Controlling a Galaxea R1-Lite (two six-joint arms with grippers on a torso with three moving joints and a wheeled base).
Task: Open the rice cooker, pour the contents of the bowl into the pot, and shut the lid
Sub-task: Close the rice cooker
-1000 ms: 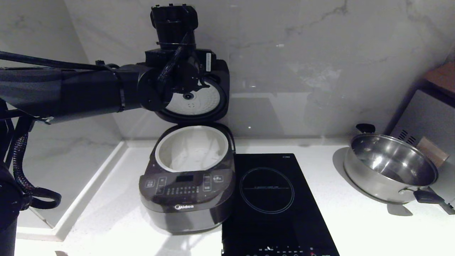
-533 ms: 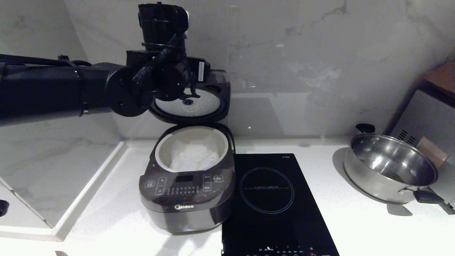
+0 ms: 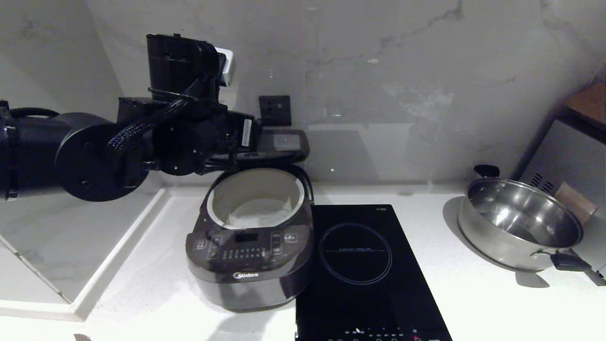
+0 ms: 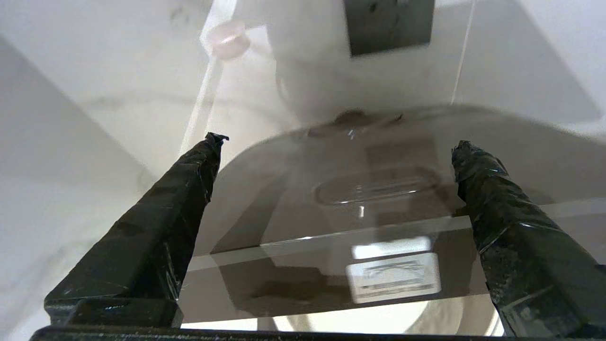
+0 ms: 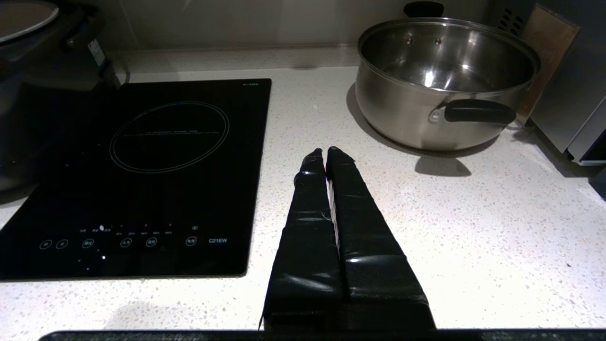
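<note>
Pressing down on the half-lowered lid [image 3: 279, 144] of the rice cooker [image 3: 251, 246], with the left gripper [image 4: 336, 147] spread wide and gripping nothing, one finger [image 4: 156, 227] to each side of the oval release button on the lid's dark top. Hanging tilted above the cream-white pot [image 3: 222, 194], with whitish contents [image 3: 259, 218] lying in the bottom. Sitting on the white surface [image 3: 473, 303] just beside the black hob [image 3: 364, 274], with a steel pan [image 3: 516, 222] well apart near the far right. Showing faintly in the left wrist view, a pale pink bowl [image 4: 226, 40] beyond the lid. Resting low over the surface between hob and pan, the right gripper [image 5: 325, 150] with fingers pressed together, holding nothing.
</note>
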